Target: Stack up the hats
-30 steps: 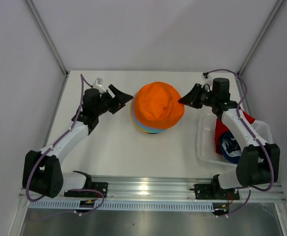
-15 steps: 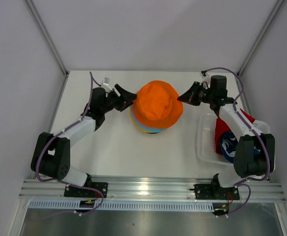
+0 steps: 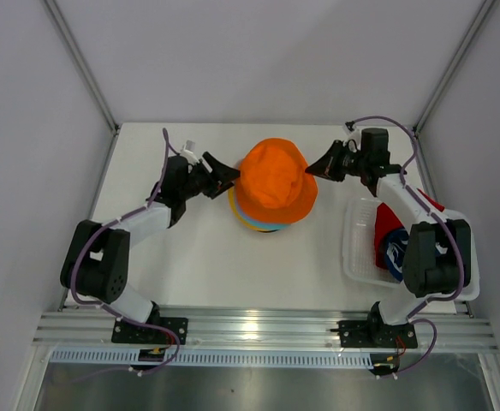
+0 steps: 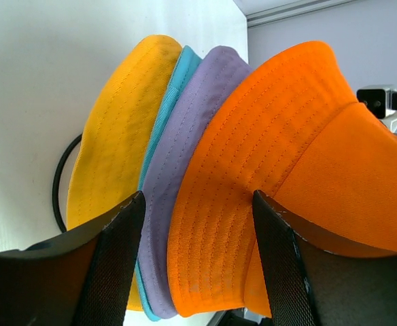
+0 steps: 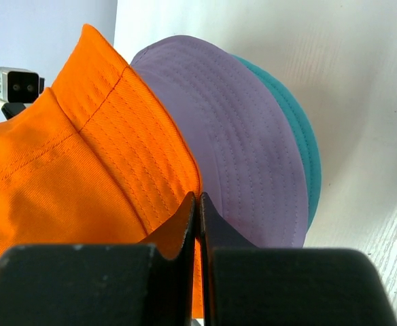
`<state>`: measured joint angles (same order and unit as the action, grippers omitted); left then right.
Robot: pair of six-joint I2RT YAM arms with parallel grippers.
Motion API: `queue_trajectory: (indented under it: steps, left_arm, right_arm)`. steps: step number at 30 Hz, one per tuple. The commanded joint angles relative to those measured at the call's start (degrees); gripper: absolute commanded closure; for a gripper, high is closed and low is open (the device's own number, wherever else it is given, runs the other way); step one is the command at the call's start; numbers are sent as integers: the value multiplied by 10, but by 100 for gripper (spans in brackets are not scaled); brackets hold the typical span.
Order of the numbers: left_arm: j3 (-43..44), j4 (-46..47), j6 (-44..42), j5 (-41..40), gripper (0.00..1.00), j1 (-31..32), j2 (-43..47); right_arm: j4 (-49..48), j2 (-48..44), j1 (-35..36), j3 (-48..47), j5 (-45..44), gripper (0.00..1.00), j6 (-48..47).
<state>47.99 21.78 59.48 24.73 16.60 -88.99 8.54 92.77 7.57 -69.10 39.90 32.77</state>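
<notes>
An orange hat (image 3: 272, 181) sits on top of a stack at the table's middle. The left wrist view shows its brim (image 4: 253, 149) over the lavender hat (image 4: 185, 136), the teal hat (image 4: 168, 102) and the yellow hat (image 4: 117, 136). My left gripper (image 3: 224, 174) is open, with the orange and lavender brims between its fingers (image 4: 198, 258). My right gripper (image 3: 312, 169) is shut on the orange hat's brim at the stack's right side (image 5: 198, 204). The lavender hat (image 5: 232, 136) and teal hat (image 5: 300, 142) lie below it. A red hat (image 3: 385, 224) and a navy hat (image 3: 397, 254) lie in the basket.
A white mesh basket (image 3: 357, 257) stands at the right edge of the table, beside the right arm. A thin black wire ring (image 4: 59, 176) of the stand shows under the yellow brim. Grey walls close in the back and sides.
Both grippers have moved in toward the orange hat. The left gripper now straddles the brim; the right has just shut on the brim's right side.
</notes>
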Motion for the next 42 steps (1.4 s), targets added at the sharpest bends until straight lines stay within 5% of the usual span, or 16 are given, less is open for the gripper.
queue_trajectory:
  steps: [1, 14, 19, 23, 24, 26, 36, 42]
  left_arm:
    - [-4, 62, -15, 26, 33, 3, -15]
    - [-51, 341, 34, 120, 40, 5, -75]
    - [-54, 349, 31, 119, 47, 9, -79]
    - [-54, 350, 29, 106, 67, 14, -81]
    - [-54, 348, 30, 99, 84, 14, -82]
    - [-51, 331, 30, 91, 99, 14, -82]
    - [9, -90, -17, -99, 99, 17, -30]
    - [-22, -148, -26, -126, 99, 19, -8]
  right_arm:
    - [-9, 10, 8, -31, 0, 100, -9]
    - [19, 69, 26, -84, -1, 100, -6]
    - [36, 94, 34, -112, -5, 100, -6]
    - [42, 100, 39, -122, -10, 100, -6]
    - [44, 101, 40, -123, -11, 100, -6]
    - [53, 101, 41, -125, -18, 100, -9]
    - [129, 131, 46, -136, -82, 100, -32]
    - [121, 156, 67, -120, -110, 100, -56]
